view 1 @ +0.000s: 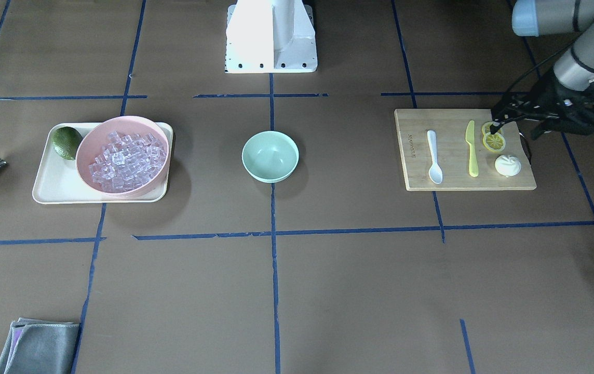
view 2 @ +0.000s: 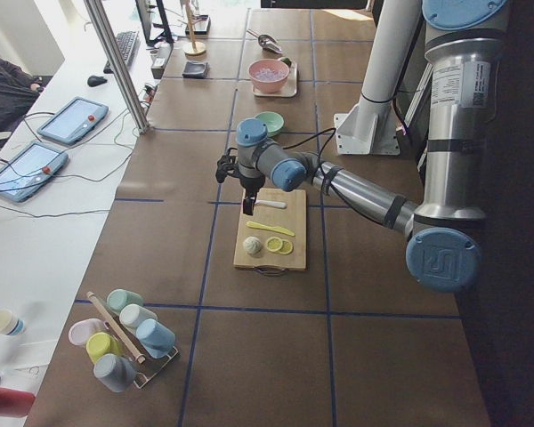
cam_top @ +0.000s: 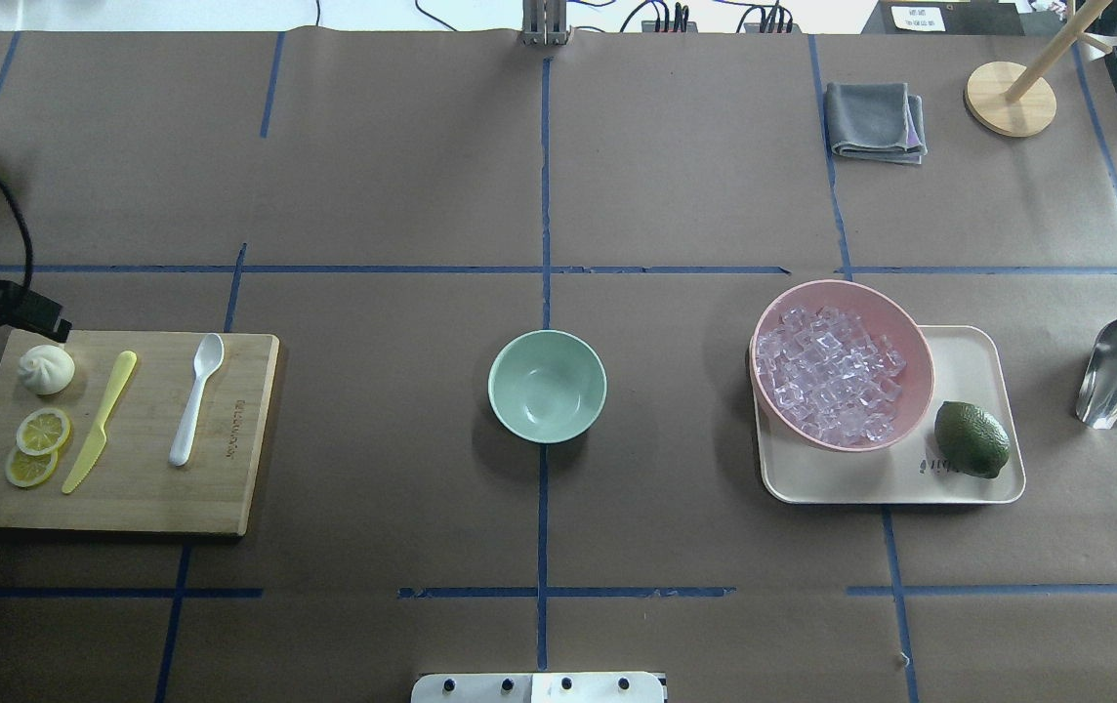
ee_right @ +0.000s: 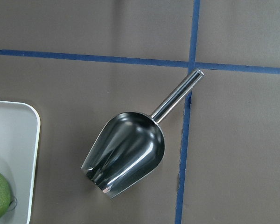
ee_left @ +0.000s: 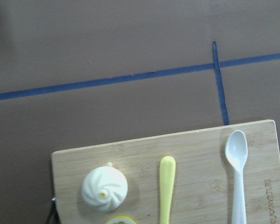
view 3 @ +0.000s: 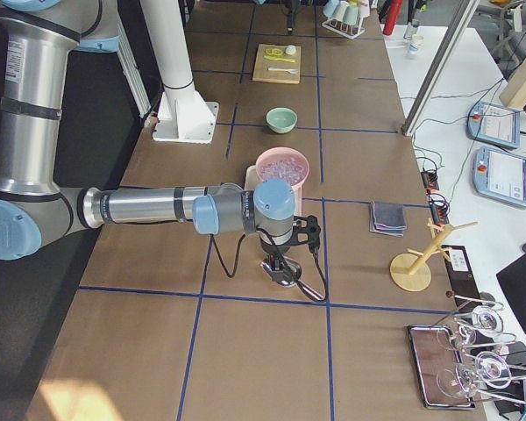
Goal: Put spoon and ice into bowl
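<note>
White spoon [view 1: 434, 163] is lying on the board [view 1: 416, 176], ice [view 1: 125, 161] is filling the pink bowl [view 1: 85, 150], both apart from the green bowl [view 1: 270, 156]; we are seeing left fingers [view 1: 495, 126] spread, and the same for right fingers [view 3: 273, 263].

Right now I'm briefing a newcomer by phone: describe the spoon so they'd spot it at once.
Find the wooden board on the robot's left. The spoon lies on it, along the side nearest the green bowl. It is white with an oval scoop, unlike the flat yellow knife beside it.
</note>
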Tool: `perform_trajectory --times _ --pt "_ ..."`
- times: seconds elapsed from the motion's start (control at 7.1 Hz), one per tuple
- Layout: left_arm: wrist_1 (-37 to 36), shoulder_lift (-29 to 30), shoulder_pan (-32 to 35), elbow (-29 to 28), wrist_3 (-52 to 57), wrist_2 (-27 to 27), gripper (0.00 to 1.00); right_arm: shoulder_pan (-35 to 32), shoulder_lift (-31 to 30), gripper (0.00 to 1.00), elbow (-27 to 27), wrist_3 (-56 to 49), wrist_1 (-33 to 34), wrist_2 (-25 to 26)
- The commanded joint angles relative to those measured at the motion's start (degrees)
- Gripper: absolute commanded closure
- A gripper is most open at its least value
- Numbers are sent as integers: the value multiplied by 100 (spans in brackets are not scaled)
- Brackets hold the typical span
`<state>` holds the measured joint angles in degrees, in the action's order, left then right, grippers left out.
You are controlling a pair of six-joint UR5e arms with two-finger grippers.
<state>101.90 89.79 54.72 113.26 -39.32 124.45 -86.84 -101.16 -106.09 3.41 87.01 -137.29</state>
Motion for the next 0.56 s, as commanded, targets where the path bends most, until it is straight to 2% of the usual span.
perform_trajectory --times 0.0,0.28,0.42 --pt "23 414 -1073 -145 -794 -824 0 0 -9 0 9 19 9 -9" --pt "58 705 -1226 -566 -832 -967 0 0 -9 0 9 19 9 -9" --pt "528 802 -1226 -1004 -814 -967 0 0 -9 0 9 19 9 -9"
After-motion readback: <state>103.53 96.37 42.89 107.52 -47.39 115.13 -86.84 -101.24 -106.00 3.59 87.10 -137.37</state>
